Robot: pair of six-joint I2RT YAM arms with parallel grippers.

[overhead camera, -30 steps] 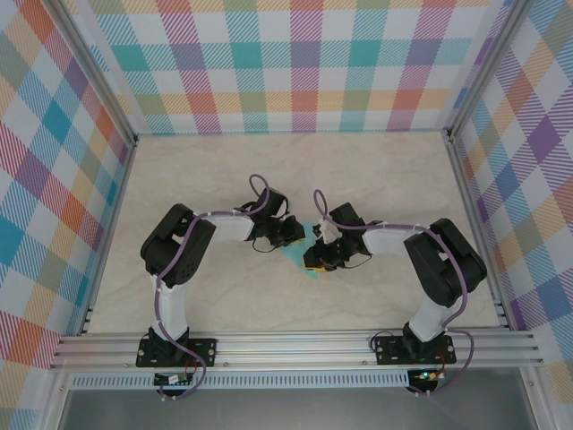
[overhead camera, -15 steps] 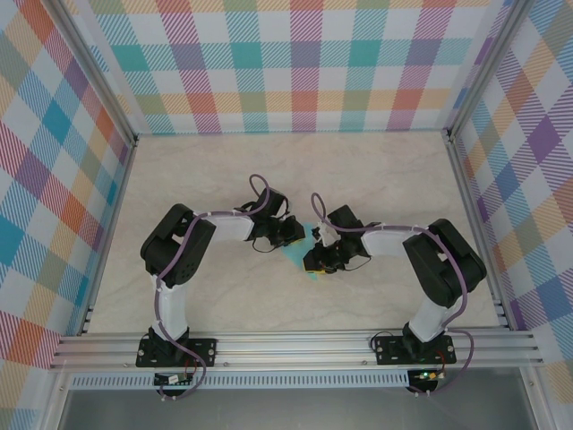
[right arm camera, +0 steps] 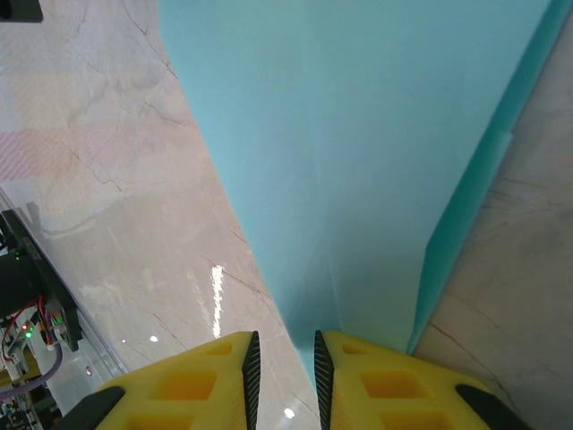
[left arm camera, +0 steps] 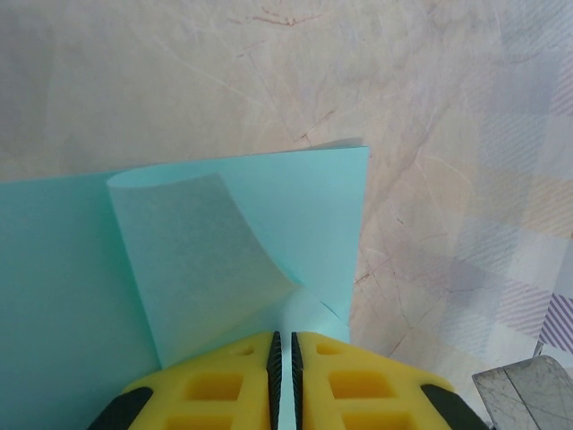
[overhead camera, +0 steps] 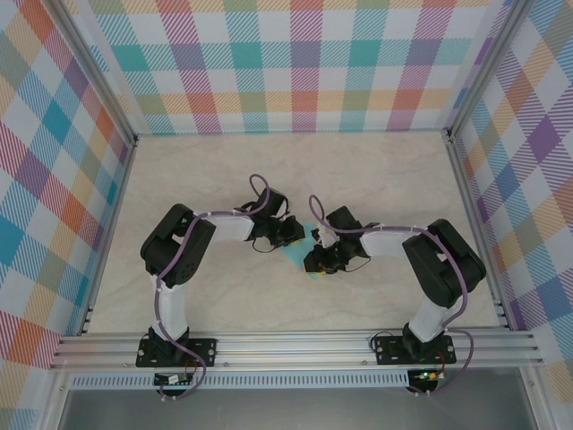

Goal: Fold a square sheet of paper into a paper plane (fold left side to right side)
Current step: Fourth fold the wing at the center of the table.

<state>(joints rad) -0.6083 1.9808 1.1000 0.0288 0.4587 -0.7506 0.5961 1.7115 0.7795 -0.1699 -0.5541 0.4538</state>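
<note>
The square sheet of paper (overhead camera: 298, 254), partly folded with one flap curling up (left arm camera: 192, 260), lies mid-table (overhead camera: 224, 179) between both arms. The left gripper (left arm camera: 284, 339) pinches its edge tight. The right gripper (right arm camera: 283, 339) has its fingers slightly apart over a corner.

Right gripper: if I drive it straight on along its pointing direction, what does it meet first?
The turquoise paper: it lies directly in front of the right gripper, reaching in between its fingertips. Whether the gripper would slide over it or bunch it up, I cannot tell.
</note>
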